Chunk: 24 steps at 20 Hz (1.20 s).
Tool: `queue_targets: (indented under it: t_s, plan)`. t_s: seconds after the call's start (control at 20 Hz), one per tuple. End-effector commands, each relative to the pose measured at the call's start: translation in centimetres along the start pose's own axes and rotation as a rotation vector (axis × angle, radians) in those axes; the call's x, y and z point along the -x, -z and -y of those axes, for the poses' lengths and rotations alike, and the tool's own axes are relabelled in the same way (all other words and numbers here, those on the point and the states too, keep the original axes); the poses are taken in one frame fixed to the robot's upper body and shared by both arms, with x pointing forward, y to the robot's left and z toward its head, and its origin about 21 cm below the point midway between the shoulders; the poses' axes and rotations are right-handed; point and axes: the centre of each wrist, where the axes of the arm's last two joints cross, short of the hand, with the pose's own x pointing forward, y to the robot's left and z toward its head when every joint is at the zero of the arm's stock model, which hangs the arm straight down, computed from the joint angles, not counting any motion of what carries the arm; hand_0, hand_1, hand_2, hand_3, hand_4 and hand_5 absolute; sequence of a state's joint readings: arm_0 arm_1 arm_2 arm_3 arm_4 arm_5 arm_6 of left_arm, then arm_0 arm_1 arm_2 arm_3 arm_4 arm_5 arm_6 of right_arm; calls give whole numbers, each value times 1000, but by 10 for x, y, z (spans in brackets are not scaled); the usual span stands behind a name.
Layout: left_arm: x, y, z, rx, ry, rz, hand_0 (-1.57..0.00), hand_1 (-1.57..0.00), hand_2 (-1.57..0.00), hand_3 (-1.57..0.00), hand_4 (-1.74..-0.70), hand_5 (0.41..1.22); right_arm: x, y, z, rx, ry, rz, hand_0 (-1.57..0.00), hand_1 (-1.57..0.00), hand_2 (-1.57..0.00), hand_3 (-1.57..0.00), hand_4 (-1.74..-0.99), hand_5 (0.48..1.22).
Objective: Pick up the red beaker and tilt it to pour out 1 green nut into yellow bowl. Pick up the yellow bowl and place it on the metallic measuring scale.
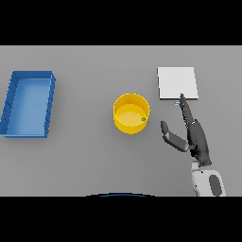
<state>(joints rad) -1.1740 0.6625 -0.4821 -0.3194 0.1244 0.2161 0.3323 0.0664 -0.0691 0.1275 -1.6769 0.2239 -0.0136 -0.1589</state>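
One green nut lies inside the yellow bowl; I see my right hand beside it, fingers straight and spread, fingertip reaching the metallic scale.

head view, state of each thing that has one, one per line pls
yellow bowl: upright on the table, untouched, one green nut inside at its right edge
blue tray: far left, nothing visible inside
metallic measuring scale: bare, bowl not yet on it
right robot hand: open, fingers straight toward the scale, thumb out toward the bowl, holding nothing
left robot hand: not in view
red beaker: not in view
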Motion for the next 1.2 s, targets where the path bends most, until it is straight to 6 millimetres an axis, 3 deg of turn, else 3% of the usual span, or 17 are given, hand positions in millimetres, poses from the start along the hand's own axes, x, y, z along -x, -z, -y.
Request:
queue_targets:
  t_s: [0.0,0.2,0.5,0.7,0.75,0.8,0.85,0.9,1.0,1.15]
  plan:
    - [9,-2,3,0,-34,-23,-1571,-1571,-1571,-1396,-1741,1221,0,-1,2,3,-6,-2,1,1,1,1,-1192,704]
    - [50,-22,20,1,-120,-90,-1571,-1571,-1571,-1376,-1741,1221,3,-2,8,-4,-9,12,1,1,1,1,-1207,708]
    - [79,-60,48,37,-164,-174,-1571,-1571,-1571,-1383,-1741,1221,2,-1,5,-3,-5,8,1,1,1,1,-1186,687]
    - [93,-75,51,115,-166,-218,-1571,-1571,-1571,-1366,-1735,955,3,-2,1,-1,7,2,1,1,1,1,-1168,679]
    - [94,-80,52,153,-146,-210,-1571,-1571,-1571,-1407,-1661,888,2,-3,0,-5,2,6,1,1,1,1,-1165,678]
    - [93,-83,50,181,-143,-186,-1571,-1571,-1571,-1368,-1493,827,3,-2,0,-6,-7,-5,1,1,1,1,-1165,675]
    - [94,-88,47,219,-101,-143,-1571,-1545,-1489,-1238,-1311,774,3,-3,2,-3,-9,-11,1,1,1,1,-1163,671]
    - [95,-90,43,253,-75,-104,-1495,-1380,-1311,-1098,-1155,740,2,0,2,-5,-13,-16,1,1,1,1,-1159,669]
    - [99,-91,38,341,-74,-74,-1003,-883,-839,-707,-933,697,2,3,4,6,-12,-11,1,1,1,1,-1162,671]
    - [102,-92,35,380,-8,-65,-513,-452,-429,-361,-785,656,-2,0,3,-4,-6,13,1,1,1,1,-1147,680]
